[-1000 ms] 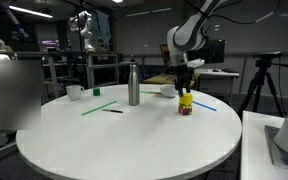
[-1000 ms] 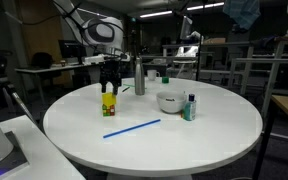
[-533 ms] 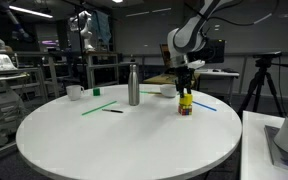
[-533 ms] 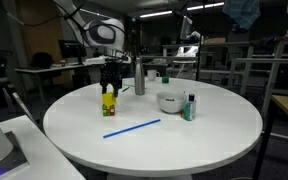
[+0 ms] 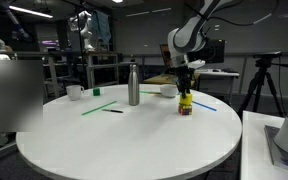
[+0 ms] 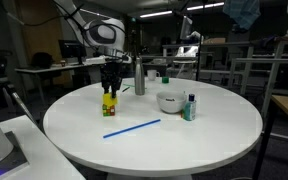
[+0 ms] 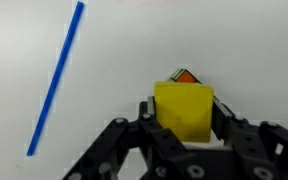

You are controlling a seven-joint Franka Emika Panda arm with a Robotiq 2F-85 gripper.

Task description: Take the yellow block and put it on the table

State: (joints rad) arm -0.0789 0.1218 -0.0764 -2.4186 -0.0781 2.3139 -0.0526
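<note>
Table (image 5: pixel 114 140): large, round, with a white top. It is the set-down surface, and bare top lies open on all sides of the stack.
Steel bottle (image 5: pixel 134 84): upright and well apart from the stack. The carry path is best kept away from it.
White bowl (image 6: pixel 170 101): rests on the table, apart from the stack, on the side away from the arm's base.
Blue straw (image 7: pixel 56 78): lies flat on the table near the stack. It is thin and could roll or tilt a block placed on it, so it is a spot to avoid.
Gripper (image 5: pixel 185 90): points straight down over the stack. In the wrist view its fingers sit flush against two opposite side faces of the yellow block with no gap showing, so it is judged to be clenched on that block.
Multicoloured cube (image 6: pixel 109 109): dark, stands on the table and serves as the base of the stack. Only a red-orange corner shows past the block in the wrist view.
Yellow block (image 7: pixel 184 112): sits on top of the multicoloured cube, between the fingers and not yet on the table.
Step in hand: lifting the block off the cube.
Handling: a straight vertical lift would keep the cube from being dragged or toppled. The block should clear the cube's top before it moves sideways to bare table. It should then come down until its underside meets the top, and only then be released.
Risk: the cube may catch on the fingertips and shift.
Writing: no brand, label or text is legible in any view.
</note>
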